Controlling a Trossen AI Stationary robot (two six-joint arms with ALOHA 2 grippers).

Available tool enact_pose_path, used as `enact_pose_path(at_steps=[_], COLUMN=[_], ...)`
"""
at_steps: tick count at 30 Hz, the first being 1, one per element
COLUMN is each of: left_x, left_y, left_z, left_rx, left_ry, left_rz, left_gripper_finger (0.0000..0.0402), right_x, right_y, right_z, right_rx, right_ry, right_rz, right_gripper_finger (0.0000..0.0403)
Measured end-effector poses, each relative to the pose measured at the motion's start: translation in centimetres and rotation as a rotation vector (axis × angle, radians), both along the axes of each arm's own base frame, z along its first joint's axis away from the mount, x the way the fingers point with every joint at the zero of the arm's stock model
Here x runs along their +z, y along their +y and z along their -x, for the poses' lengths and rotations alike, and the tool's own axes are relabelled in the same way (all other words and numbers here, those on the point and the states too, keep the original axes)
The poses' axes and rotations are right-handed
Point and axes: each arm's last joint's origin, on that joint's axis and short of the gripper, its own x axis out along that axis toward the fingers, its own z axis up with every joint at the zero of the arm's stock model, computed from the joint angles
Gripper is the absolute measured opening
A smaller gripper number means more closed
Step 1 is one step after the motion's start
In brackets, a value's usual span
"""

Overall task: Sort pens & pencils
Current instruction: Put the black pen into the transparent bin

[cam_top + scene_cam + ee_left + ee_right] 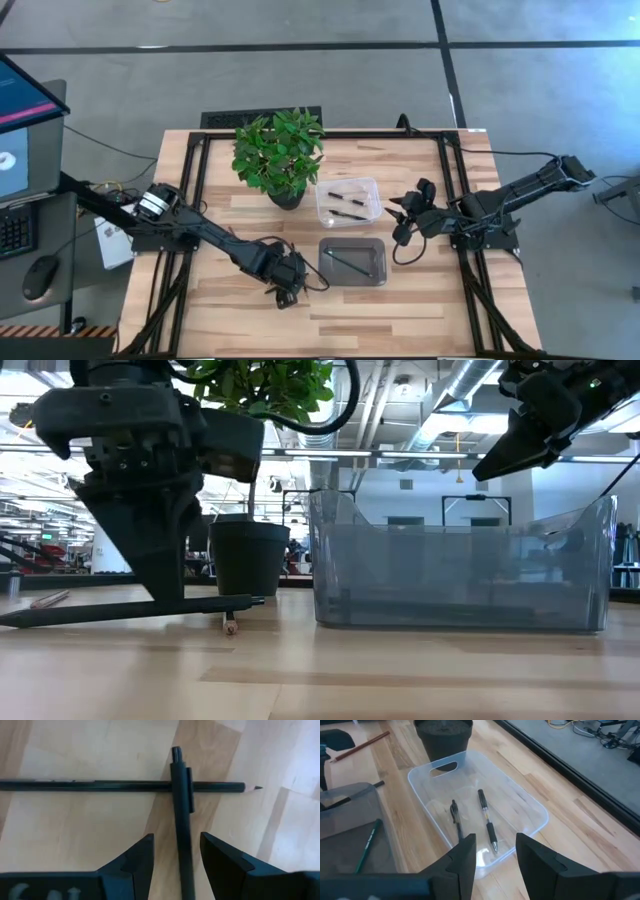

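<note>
Black pen (181, 820) lies between my left claw's (176, 862) parted fingers, crossing a pencil (100, 785); pickup pending, needs closing. Right claw (495, 852) waits apart.

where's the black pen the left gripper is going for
In the left wrist view the black pen lies on the wooden table, crossing over a dark pencil, between the open fingers of the left gripper, left of the grey tray.
</note>
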Motion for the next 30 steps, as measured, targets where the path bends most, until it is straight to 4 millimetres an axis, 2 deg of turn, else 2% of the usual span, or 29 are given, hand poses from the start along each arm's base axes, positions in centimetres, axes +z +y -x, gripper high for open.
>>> enact_pose_path(at_steps=[11,17,25,30], left_x=[-0.42,-0.88,-0.98,-0.97], left_y=[0.03,0.53,0.82,0.82], left_z=[-0.34,-0.69,-0.72,-0.71], left_rx=[0.004,0.004,-0.014,-0.013], left_ry=[-0.007,0.025,0.032,0.029], left_rz=[0.006,0.041,0.028,0.023], left_gripper_finger=[0.0141,0.0099,0.0021,0.0021], right_x=[-0.01,-0.03,-0.06,-0.07], right_y=[-0.01,-0.01,-0.02,-0.02], right_z=[0.02,0.03,0.07,0.07], right_rx=[0.0,0.001,0.001,0.002], right_ry=[0.003,0.005,0.01,0.011], right_rz=[0.001,0.001,0.002,0.002], right_gripper_finger=[0.0159,0.0159,0.0159,0.0159])
